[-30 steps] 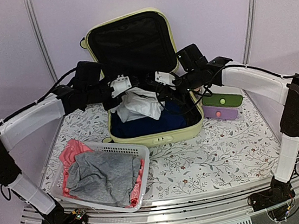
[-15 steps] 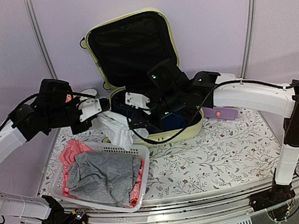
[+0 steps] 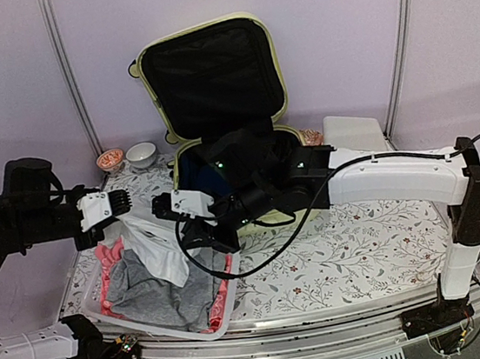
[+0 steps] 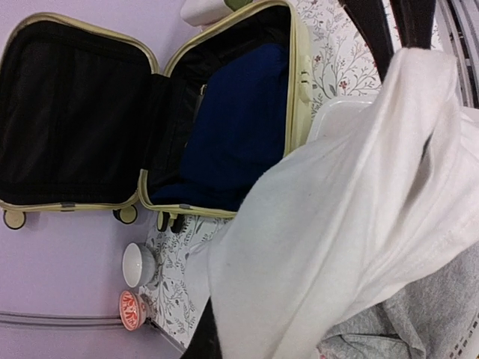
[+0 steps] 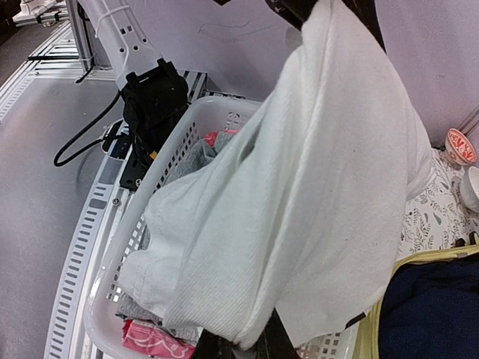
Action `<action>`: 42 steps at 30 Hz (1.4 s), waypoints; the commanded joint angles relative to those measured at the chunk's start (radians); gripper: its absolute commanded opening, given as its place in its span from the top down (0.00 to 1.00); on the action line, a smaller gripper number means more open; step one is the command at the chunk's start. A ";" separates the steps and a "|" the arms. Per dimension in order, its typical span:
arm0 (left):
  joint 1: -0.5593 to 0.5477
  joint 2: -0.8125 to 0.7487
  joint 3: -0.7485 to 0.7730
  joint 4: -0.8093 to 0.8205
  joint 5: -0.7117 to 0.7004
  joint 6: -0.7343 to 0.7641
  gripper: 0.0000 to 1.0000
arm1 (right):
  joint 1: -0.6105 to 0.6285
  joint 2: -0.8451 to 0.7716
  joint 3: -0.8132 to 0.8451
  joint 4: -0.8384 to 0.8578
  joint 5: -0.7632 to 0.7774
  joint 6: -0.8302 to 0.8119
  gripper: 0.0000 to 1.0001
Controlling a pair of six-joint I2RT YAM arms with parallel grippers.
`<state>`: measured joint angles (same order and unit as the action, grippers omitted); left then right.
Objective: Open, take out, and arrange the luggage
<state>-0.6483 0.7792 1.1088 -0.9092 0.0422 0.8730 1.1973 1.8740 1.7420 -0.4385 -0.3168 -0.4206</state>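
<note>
The luggage lies open at the back edge of the table, about mid-width, with its lid upright vs. the wall and black lining showing. A navy cloth fills the lower half.

L gripper and R gripper both hang above the table's front-left corner, over the basket. Each has its jaws pressed together on a top edge of the same white cloth, pinching it. The cloth droops between them into the basket. Its lower hem seems to touch the grey cloth there, but the folds hide the contact.

A pink cloth lies under the grey one along the basket's left side. Two small bowls, one white and one red-patterned, stand at the back-left corner, just left of the luggage.
</note>
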 commanded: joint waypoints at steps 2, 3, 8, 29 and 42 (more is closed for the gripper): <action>-0.006 0.002 -0.065 -0.050 0.020 -0.042 1.00 | 0.019 0.042 -0.044 0.035 0.007 0.041 0.98; -0.006 -0.006 -0.077 -0.041 0.017 -0.040 1.00 | 0.019 0.045 -0.048 0.038 0.009 0.048 0.98; -0.005 -0.018 -0.101 0.027 -0.019 -0.001 1.00 | 0.019 0.040 -0.052 0.054 0.069 0.043 0.98; -0.005 0.034 -0.113 0.174 -0.070 0.045 1.00 | -0.011 -0.008 -0.051 -0.005 0.285 -0.081 0.98; -0.006 0.057 -0.154 -0.126 0.075 -0.002 1.00 | 0.067 0.087 -0.117 -0.028 0.152 -0.026 0.98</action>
<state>-0.6498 0.8078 0.9154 -0.8917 0.0582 0.8909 1.2301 1.9213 1.6573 -0.4561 -0.0948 -0.4854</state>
